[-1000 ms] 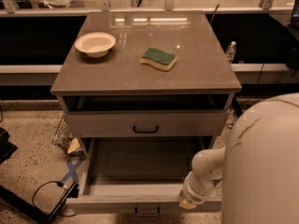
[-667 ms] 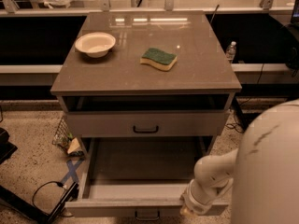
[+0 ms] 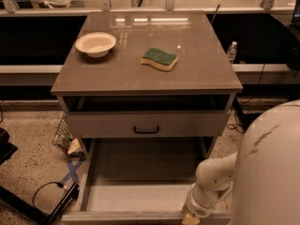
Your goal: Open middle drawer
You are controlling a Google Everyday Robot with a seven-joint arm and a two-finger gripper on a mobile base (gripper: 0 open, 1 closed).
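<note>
A white bowl (image 3: 95, 43) sits at the left of the cabinet top (image 3: 206, 74), a green sponge (image 3: 160, 58) further right. Under the top drawer front (image 3: 187, 124), the middle drawer (image 3: 136, 197) stands pulled far out. My gripper (image 3: 190, 217) is at its front edge, right of centre; I cannot tell whether it is open or closed.

Dim, warm brownish cast overall. Light from overhead/rear: glare patches on table (image 3: 201, 64) top nr back edge. Deep shadow in gap under the top & at back of pulled-out middle drawer (image 3: 136, 197). End effector (image 3: 191, 218) at bottom edge, rt of centre, shaded; arm (image 3: 213, 175) brighter.
</note>
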